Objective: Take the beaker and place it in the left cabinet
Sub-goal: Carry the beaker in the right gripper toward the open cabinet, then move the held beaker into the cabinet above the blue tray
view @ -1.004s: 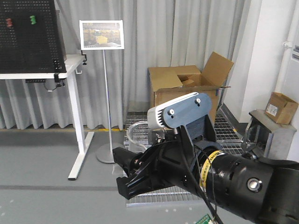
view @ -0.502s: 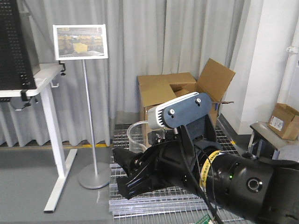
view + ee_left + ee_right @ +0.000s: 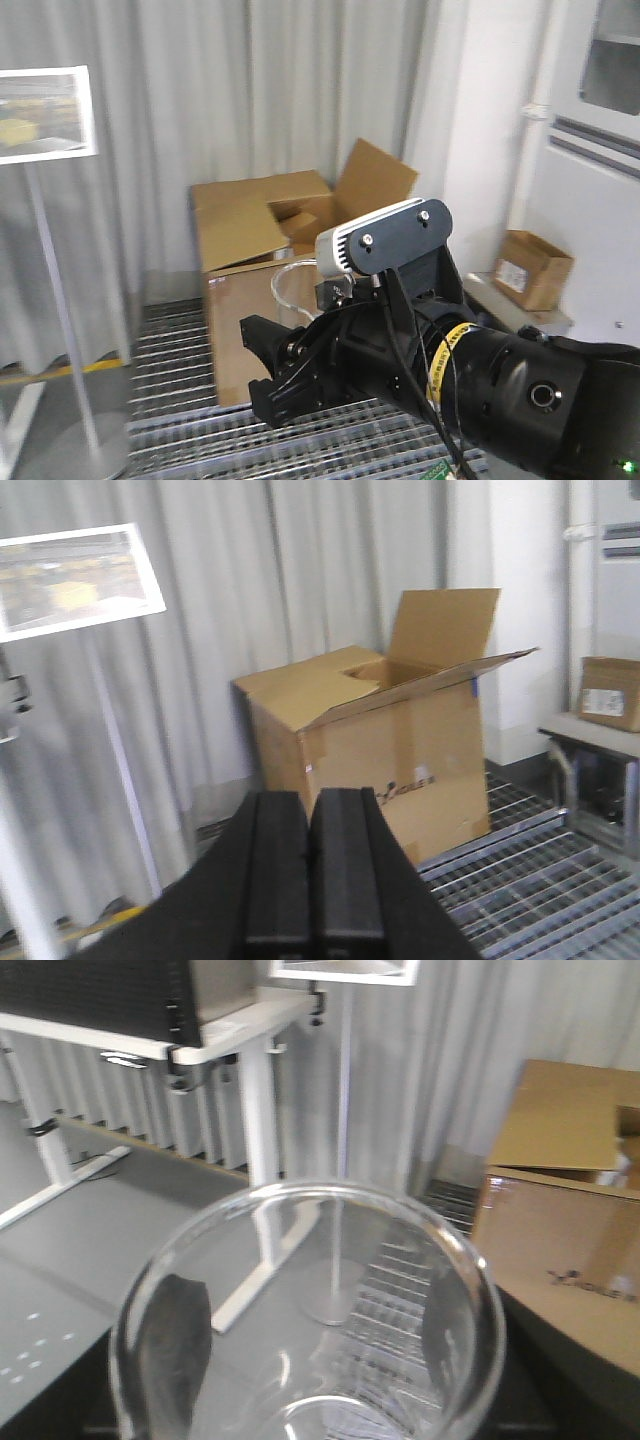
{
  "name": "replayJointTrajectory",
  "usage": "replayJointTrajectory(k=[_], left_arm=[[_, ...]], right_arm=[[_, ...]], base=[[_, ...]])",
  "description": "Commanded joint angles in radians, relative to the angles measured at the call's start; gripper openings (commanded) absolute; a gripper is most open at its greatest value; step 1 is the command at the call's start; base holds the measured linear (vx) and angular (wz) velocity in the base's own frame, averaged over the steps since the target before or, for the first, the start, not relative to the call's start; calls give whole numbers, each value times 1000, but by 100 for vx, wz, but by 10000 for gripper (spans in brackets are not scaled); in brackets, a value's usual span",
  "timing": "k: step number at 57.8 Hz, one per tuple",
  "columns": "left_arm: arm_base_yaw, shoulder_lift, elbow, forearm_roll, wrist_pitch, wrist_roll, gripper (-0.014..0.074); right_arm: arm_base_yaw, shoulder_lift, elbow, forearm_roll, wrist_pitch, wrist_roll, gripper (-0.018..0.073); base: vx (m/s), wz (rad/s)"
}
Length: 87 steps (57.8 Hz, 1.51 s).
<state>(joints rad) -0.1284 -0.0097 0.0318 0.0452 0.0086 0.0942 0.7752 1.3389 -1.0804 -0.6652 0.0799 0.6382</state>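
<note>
Right wrist view: my right gripper [image 3: 305, 1345] was clamped on the beaker [image 3: 310, 1260], mouth up and long axis vertical. In the front view, the pale glass-paned unit I took for the left cabinet [image 3: 590, 190] stood well apart, ahead and to my right. My left gripper [image 3: 310, 870] was closed on nothing.

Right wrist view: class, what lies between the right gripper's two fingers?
The beaker, gripped by the right gripper; shown in the right wrist view.

No legible text or labels
</note>
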Motion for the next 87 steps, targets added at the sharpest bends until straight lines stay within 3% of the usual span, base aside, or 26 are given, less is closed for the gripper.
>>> replayJointTrajectory(k=[1, 58, 87], left_arm=[[-1, -19, 16, -3, -83, -3, 1], [-1, -19, 16, -3, -83, -3, 1], [-1, -19, 16, -3, -83, -3, 1]], right_arm=[[-5, -31, -38, -5, -67, -4, 17], [-5, -27, -38, -5, -68, -4, 17], [-5, -27, -38, -5, -68, -4, 17]], base=[[34, -52], [27, -74], [28, -47]])
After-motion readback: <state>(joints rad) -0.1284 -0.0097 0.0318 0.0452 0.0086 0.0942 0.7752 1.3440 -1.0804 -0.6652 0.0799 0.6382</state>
